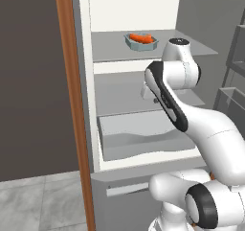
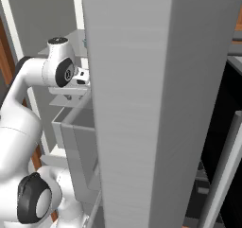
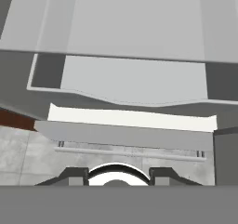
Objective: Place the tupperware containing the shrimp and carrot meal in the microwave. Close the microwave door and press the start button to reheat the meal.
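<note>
The tupperware (image 1: pixel 142 44), a pale blue-grey tray, sits on the upper shelf (image 1: pixel 112 48) of an open fridge. The orange shrimp and carrot meal (image 1: pixel 141 37) lies heaped inside it. My gripper (image 3: pixel 118 174) hangs below that shelf level, in front of the fridge, and points down over the lower shelf and drawer. Its two dark fingertips (image 3: pixel 76 174) stand apart with nothing between them. In the left base view my own forearm hides most of the hand. The hand (image 2: pixel 79 78) shows beside the fridge door's edge. The microwave and the microwave door are out of view.
A wood-brown panel (image 1: pixel 72 105) borders the fridge on the left. A grey drawer (image 1: pixel 143 136) juts out under the lower shelf (image 1: pixel 119 96). The open fridge door (image 2: pixel 151 109) stands edge-on close by. Behind it lies a dark surface with a grey bar (image 2: pixel 222 170).
</note>
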You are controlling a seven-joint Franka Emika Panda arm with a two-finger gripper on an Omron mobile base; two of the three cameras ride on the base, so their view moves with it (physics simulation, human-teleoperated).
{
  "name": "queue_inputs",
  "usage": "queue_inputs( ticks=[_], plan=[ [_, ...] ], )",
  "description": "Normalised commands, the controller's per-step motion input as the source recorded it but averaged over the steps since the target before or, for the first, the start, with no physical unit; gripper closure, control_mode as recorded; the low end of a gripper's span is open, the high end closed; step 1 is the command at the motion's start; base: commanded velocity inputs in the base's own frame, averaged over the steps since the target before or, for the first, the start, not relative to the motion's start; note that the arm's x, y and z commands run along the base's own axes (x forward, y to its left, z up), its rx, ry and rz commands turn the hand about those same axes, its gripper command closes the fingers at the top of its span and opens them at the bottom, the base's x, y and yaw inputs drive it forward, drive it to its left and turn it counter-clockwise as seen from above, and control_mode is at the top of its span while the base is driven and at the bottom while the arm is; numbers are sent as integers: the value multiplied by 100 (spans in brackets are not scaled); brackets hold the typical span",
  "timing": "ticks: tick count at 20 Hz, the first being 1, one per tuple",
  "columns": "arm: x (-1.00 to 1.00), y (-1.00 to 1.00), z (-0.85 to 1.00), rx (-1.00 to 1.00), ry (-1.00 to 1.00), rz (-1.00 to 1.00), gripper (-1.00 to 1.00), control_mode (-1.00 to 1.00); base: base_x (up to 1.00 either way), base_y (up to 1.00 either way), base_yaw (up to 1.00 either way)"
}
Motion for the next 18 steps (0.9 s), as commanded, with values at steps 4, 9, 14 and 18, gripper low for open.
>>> queue_inputs(
  ticks=[4,9,14,18],
  plan=[
    [-4,0,0,0,1,0,-100,-100,0,0,0],
    [-17,-2,2,0,-2,0,-100,-100,0,0,0],
    [-49,0,43,0,-20,0,-100,-100,0,0,0],
    [-45,-3,74,0,-30,0,-100,-100,0,0,0]
  ],
)
